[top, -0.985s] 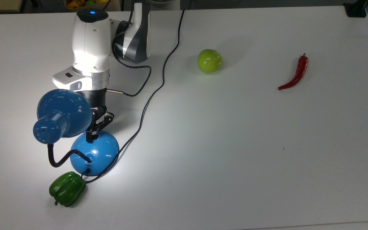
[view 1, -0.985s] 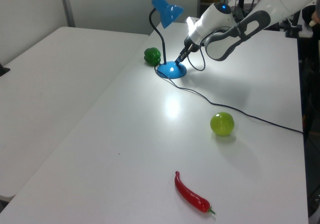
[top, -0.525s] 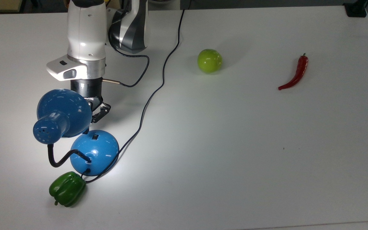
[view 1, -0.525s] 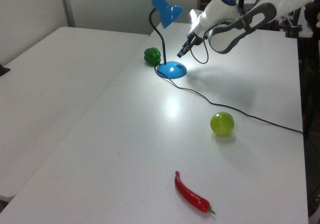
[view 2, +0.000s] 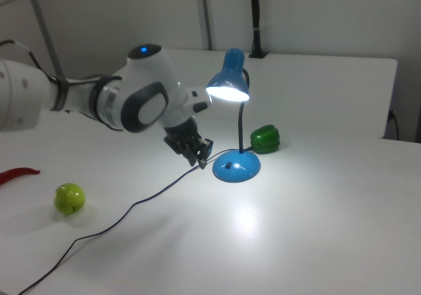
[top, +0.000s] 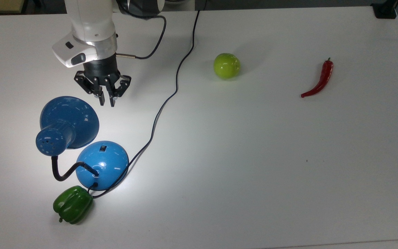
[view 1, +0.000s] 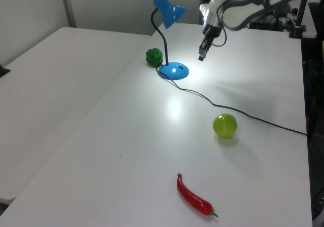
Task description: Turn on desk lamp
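Top view overhead, left and right views oblique from opposite ends, all sharing the white table (top: 254, 173).

**Where things sit on my counter**

In the top view, my gripper (top: 106, 100) hangs beside the desk lamp (top: 102, 164), clear of it. A pepper (top: 72, 204) touches the lamp's base below; apple (top: 226, 65) and chili (top: 320, 79) lie far right.

The black two-finger gripper (top: 106, 99) has lifted off the small black switch (top: 102, 148) on the glossy blue lamp's domed base (top: 111, 166) and moved away.
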